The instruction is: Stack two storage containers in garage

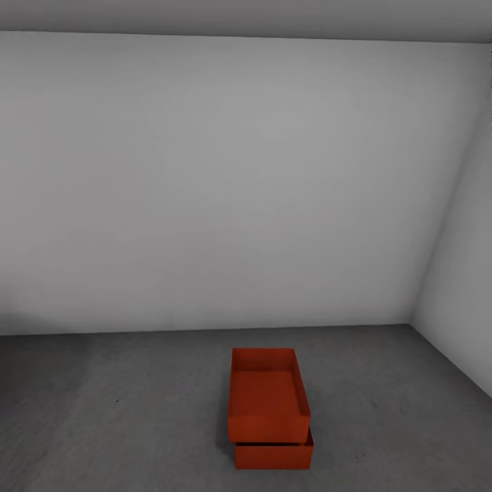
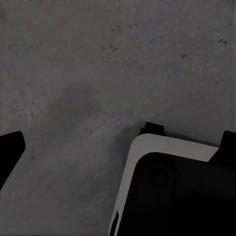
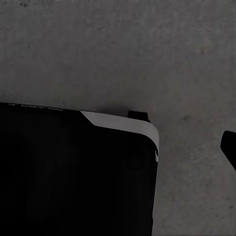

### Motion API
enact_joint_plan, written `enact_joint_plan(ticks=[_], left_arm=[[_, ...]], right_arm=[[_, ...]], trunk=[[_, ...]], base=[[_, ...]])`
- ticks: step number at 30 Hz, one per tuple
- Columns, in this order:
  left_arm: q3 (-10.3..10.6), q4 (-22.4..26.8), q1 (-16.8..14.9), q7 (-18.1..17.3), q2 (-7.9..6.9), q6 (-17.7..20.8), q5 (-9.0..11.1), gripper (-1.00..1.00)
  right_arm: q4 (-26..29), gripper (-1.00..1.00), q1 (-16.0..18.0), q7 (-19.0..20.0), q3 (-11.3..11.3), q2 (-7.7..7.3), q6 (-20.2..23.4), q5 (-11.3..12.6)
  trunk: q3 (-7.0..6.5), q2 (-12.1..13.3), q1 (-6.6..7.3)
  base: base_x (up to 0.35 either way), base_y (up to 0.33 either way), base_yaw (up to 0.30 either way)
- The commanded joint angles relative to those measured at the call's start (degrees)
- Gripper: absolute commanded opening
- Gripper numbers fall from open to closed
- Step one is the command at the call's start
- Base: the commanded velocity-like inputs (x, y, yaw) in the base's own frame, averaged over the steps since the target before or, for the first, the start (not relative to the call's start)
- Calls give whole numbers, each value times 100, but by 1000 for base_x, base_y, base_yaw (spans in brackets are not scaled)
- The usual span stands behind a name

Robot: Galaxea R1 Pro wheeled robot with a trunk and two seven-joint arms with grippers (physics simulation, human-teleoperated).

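Two storage containers, plain orange-red, open-topped, stacked: upper container (image 1: 268,396) sits on the lower container (image 1: 273,456), offset slightly toward 11 o'clock. Stack rests on the dark grey floor (image 1: 123,410), about 6 o'clock in the head view, well apart from the back wall (image 1: 219,184) and the side wall (image 1: 461,273). Open floor all round. Wrist views show dark finger tips at the frame edges over the floor and the robot's base (image 2: 167,191); left claw open, cannot tell the right claw's opening.

Through the left wrist camera we see two dark fingertips (image 2: 10,152) of our left claw, one at each side edge of the frame, and our own base (image 2: 172,191) below them, black with a white rim. Through the right wrist camera a dark fingertip (image 3: 229,147) of our right claw shows at the edge, again above the base. The left claw is spread; whether the right claw is spread or closed, we cannot tell.
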State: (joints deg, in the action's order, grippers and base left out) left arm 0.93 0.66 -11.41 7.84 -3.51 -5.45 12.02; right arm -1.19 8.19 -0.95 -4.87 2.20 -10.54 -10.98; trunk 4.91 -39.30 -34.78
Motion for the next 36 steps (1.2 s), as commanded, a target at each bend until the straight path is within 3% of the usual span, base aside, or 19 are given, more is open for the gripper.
enact_joint_plan(ticks=[1,28,36], left_arm=[[13,-4,-6,7,0,-21,37,100],[5,-6,-6,3,8,-15,50,100],[-22,-59,23,-37,206,-46,133,100]], right_arm=[[-13,100,7,-10,-49,0,-27,-55],[-13,100,7,5,-85,-27,-18,4],[-13,100,7,-7,-57,-58,-18,-10]], trunk=[[0,-7,-2],[-207,-7,-2],[-209,-7,-2]], base=[[0,0,0],[0,0,0],[0,0,0]])
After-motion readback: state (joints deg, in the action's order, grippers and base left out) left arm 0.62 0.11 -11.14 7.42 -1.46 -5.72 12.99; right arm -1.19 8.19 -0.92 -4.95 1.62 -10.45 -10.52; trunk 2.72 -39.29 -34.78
